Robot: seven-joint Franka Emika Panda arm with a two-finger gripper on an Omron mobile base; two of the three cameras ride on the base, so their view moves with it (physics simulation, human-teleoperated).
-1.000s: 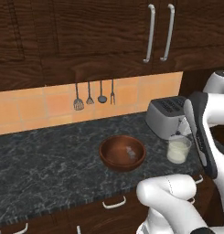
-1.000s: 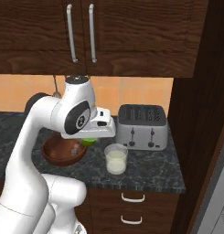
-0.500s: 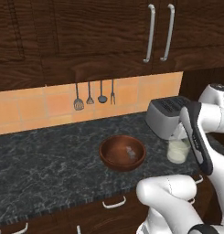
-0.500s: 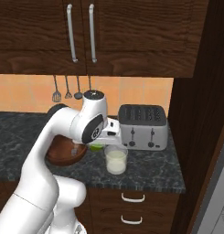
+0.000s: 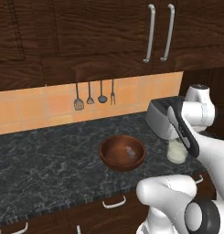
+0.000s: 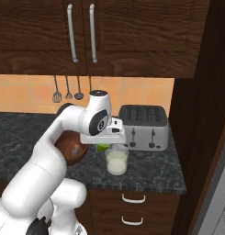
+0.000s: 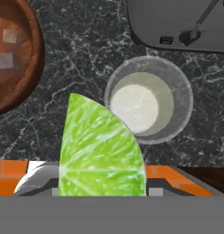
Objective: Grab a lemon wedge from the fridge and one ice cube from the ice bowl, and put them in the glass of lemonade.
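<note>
The dark speckled counter ran under wooden cabinets and an orange tiled backsplash, where four utensils hung in a row. At the right end of the counter stood the grey toaster, against a tall dark panel. The white arm reached forward over the counter, its hand hanging above the space between bowl and toaster.

The ice bowl — round, reddish-brown — sat on the counter left of the toaster, and in the hand view two pale ice cubes lay inside it, apart from each other. The glass of lemonade stood just in front of the toaster's left end and beside the bowl, upright, with pale liquid in it.

The gripper was closed on the lemon wedge, which looked yellow-green with its curved edge pointing away from the hand. From the right base view a bit of green showed under the hand, just above and to the left of the glass rim. In the hand view the wedge overlapped the near left edge of the glass — held above it, not inside it.
</note>
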